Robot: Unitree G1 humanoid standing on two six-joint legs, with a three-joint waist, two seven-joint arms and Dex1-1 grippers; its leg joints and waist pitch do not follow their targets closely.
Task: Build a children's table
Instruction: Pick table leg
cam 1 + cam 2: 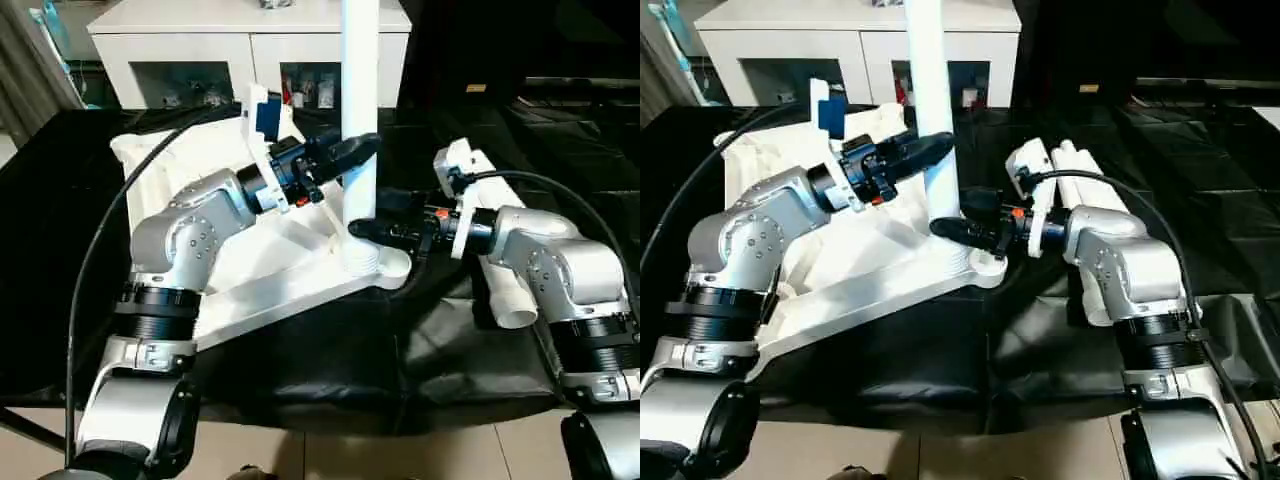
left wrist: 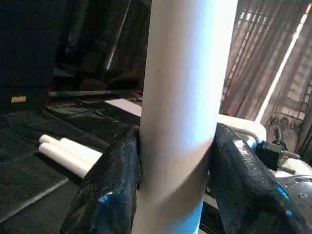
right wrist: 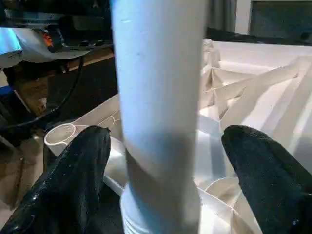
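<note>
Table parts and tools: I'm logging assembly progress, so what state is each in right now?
Tabletop: upside down, ribs up.
Upright leg: standing in the near corner socket.
Spare legs: lying on the black cover.
Left tool: shut on the upright leg.
Right tool: open, fingers apart from the leg.

The scene is lit brightly from above, and the upright leg [image 1: 359, 120] and the cabinet [image 1: 250, 30] are washed out to near-flat white. The black sheet [image 1: 400, 370] is kept dark, with soft sheen caught on its folds. In the left wrist view, streaked glare is thrown through a curtain [image 2: 282, 63]. Close up, the leg and the black fingers [image 3: 73, 180] are rendered soft, and the background is blurred.
</note>
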